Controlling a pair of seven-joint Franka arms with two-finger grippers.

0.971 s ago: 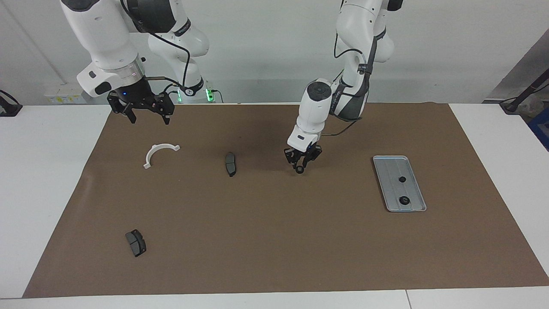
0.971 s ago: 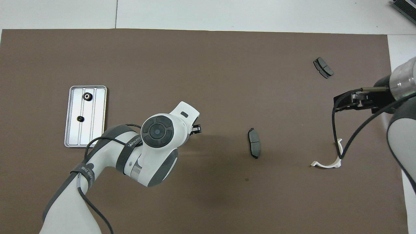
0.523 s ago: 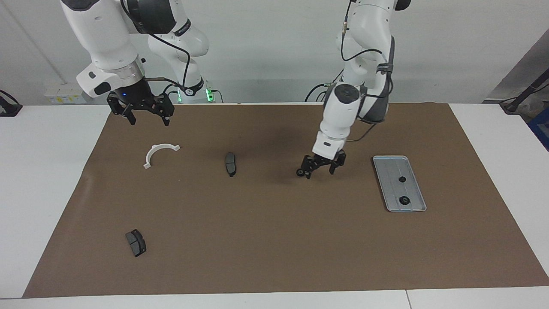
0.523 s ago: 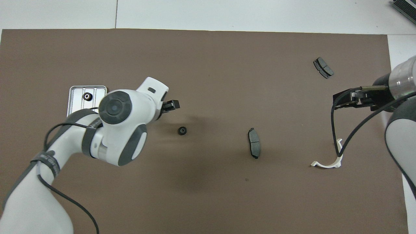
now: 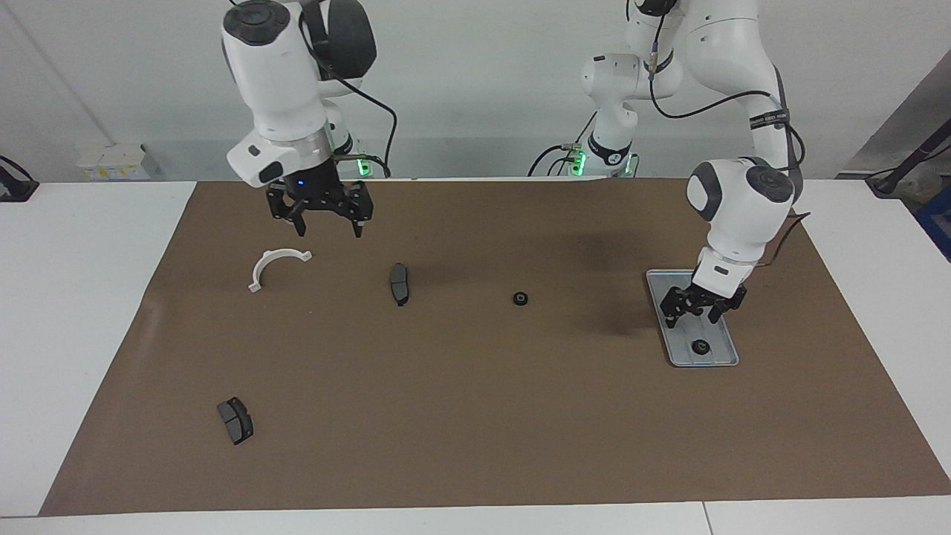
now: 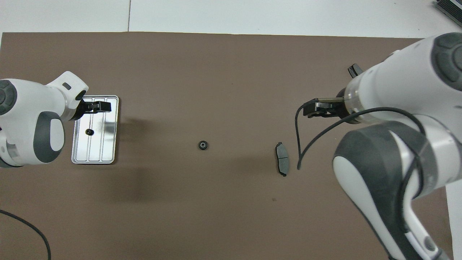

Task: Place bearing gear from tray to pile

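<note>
In the facing view you see a brown mat (image 5: 475,416) laid over a white table (image 5: 82,297), with a pale grey wall at the robots' end. The tray (image 5: 724,357) lies toward the left arm's end of the table. Your left gripper (image 5: 698,318) hangs low over the tray with its fingers spread and nothing between them. One bearing gear (image 5: 699,346) sits in the tray, in the part farther from the robots. Another black gear (image 5: 521,299) lies alone on the mat, well apart from the tray. Toward the right arm's end lie a dark brake pad (image 5: 399,283), a white half-ring bracket (image 5: 276,265) and a second brake pad (image 5: 235,420) farther from the robots. Your right gripper (image 5: 324,223) hovers over the mat between the bracket and the first pad, fingers apart and empty.

In the overhead view the left gripper (image 6: 98,106) covers the tray's (image 6: 110,151) farther end, and one small gear (image 6: 88,132) shows in the tray. The loose gear (image 6: 203,145) lies mid-mat, and the right gripper (image 6: 313,109) is over bare mat.
</note>
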